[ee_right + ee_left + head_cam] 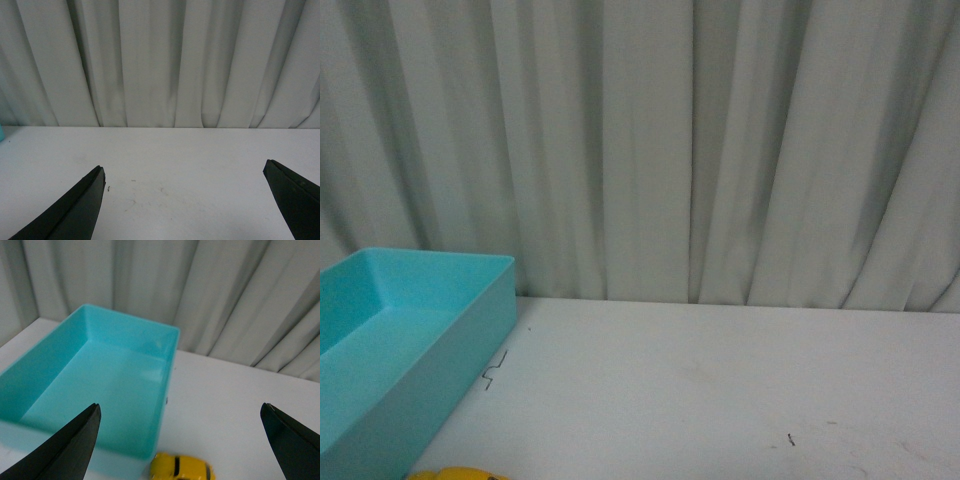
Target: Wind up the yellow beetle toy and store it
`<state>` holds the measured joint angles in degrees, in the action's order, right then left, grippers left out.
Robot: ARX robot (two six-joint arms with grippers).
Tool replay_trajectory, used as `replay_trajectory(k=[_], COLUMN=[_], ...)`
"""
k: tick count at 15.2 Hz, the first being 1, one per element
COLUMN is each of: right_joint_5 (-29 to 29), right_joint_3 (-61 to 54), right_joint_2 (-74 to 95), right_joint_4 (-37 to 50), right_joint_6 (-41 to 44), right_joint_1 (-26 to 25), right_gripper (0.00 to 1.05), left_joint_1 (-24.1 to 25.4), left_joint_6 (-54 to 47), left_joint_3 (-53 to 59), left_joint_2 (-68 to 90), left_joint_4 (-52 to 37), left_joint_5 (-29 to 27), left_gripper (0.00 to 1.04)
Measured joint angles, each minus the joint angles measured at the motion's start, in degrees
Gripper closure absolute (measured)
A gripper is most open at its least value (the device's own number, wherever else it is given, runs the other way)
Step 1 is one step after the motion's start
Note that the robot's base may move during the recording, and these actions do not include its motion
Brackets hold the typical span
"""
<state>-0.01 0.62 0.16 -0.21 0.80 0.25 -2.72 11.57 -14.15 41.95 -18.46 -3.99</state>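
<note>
Sitting on the white table point(240, 390), just beside the outer wall of the turquoise bin point(172, 335), the yellow beetle toy point(182, 467) lies untouched. The left end effector point(180, 407) and right end effector point(184, 166) both hang spread wide, gripping nothing.

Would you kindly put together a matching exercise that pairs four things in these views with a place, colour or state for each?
Things:
1. yellow beetle toy
2. bin
3. left gripper
4. curtain

Descriptions:
A. turquoise, open-topped
B. fingers wide apart, holding nothing
C. on the table, outside the bin, near its corner
D. pale, hanging in folds behind the table

Pairs: 1-C, 2-A, 3-B, 4-D
</note>
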Motion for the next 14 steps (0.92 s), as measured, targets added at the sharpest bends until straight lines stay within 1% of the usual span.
replay_trajectory(k=[2,3,5,7,8,9,10,12,13,14], right_joint_5=[0.02,0.02,0.02,0.02,0.02,0.02,0.02,0.02,0.02,0.02], right_joint_3=[0.00,0.00,0.00,0.00,0.00,0.00,0.00,0.00,0.00,0.00], right_joint_2=[-0.02,-0.02,-0.02,-0.02,-0.02,-0.02,-0.02,-0.02,-0.02,-0.02], right_joint_4=[0.04,-0.02,-0.02,-0.02,-0.02,-0.02,-0.02,-0.02,-0.02,-0.02], right_joint_6=[0.02,0.00,0.00,0.00,0.00,0.00,0.00,0.00,0.00,0.00], right_joint_1=[0.00,0.00,0.00,0.00,0.00,0.00,0.00,0.00,0.00,0.00], right_gripper=[0.07,0.07,0.07,0.07,0.07,0.07,0.07,0.07,0.07,0.07], left_joint_1=[-0.90,-1.68,-2.60,-3.23,-3.32,-3.28,-3.06,-3.08,-3.34,-3.76], left_joint_6=[-1.14,-3.10,-8.17,-17.03,-23.28,-29.00,-37.16,-48.81,-56.85,-61.72], left_joint_3=[-5.18,-9.97,-18.91,-28.65,-32.61,-35.04,-37.33,-39.89,-41.07,-41.97], left_joint_2=[14.40,25.18,39.10,47.36,50.07,52.15,54.45,57.13,58.05,58.66], left_joint_4=[-9.60,-14.16,-14.49,-10.84,-6.78,-2.80,2.78,11.93,17.70,21.42], left_joint_5=[2.40,2.71,6.29,13.68,17.86,20.46,23.17,24.48,24.55,24.37], left_gripper=[0.07,0.07,0.07,0.07,0.07,0.07,0.07,0.07,0.07,0.07])
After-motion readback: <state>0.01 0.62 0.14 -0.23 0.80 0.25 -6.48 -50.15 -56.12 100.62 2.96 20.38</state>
